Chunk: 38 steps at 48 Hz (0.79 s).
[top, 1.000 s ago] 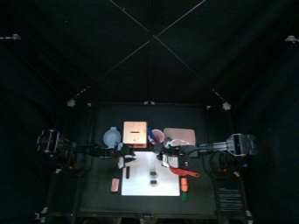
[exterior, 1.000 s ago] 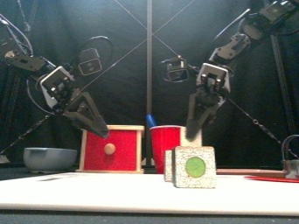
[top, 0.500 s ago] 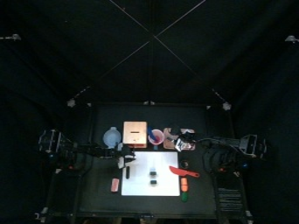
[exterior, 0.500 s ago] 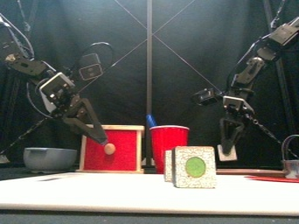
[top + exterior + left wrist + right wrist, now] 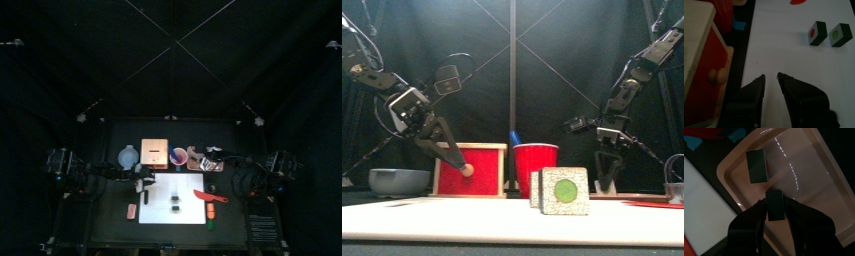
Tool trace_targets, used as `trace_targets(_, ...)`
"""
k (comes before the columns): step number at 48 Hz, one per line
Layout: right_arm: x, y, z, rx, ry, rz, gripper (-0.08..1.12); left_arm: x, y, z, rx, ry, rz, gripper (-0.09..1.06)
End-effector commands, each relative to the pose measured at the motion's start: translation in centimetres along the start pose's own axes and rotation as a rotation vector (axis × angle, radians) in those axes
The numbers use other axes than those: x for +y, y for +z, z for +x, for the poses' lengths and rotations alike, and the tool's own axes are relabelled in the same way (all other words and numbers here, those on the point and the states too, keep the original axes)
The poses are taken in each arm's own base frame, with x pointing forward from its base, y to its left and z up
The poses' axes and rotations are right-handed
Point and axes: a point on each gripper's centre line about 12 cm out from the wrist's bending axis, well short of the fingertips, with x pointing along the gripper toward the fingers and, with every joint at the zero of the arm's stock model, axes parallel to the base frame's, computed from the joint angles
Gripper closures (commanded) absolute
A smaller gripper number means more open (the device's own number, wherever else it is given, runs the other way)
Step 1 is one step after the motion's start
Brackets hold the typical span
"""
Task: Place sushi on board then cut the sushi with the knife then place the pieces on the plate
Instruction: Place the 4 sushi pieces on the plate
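The right claw is clamping a sushi piece over the tray, lower centre of its wrist frame, beside a second piece (two pieces are standing on the board; left claw narrow, empty), so releasing high is risking a tumble off.

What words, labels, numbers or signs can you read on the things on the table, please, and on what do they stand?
None can be read. The sushi piece with a green centre and the one with a red centre on the white cutting board carry no lettering; the wooden box's red drawer front, the red cup and the pink tray are plain.
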Motion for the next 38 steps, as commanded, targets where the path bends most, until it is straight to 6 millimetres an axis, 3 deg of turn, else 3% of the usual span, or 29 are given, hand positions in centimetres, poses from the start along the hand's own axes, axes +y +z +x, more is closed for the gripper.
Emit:
trace_targets(1, 0.0, 1.1, -0.6, -0.041, 0.004, 0.0, 0.24, 0.1, 1.2, 0.0, -0.036, 0.003, -0.004, 0.28)
trace_targets(13, 0.4, 2.1, -2.5, -0.087, 0.013, -0.008, 0.2, 0.1, 1.2, 0.0, -0.037, 0.003, -0.004, 0.28)
trace_targets(17, 1.5, 2.8, -3.7, -0.111, 0.035, -0.03, 0.2, 0.1, 1.3, 0.0, -0.039, 0.003, -0.005, 0.28)
trace_targets(22, 4.5, 3.3, -4.8, -0.144, 0.088, -0.106, 0.2, 0.1, 1.3, 0.0, -0.039, 0.003, -0.005, 0.28)
trace_targets(28, 10.1, 3.6, -5.9, -0.186, 0.18, -0.258, 0.2, 0.1, 1.3, 0.0, -0.039, 0.003, -0.005, 0.28)
trace_targets(38, 17.2, 2.8, -6.4, -0.189, 0.289, -0.409, 0.2, 0.2, 1.3, 0.0, -0.04, 0.004, -0.006, 0.28)
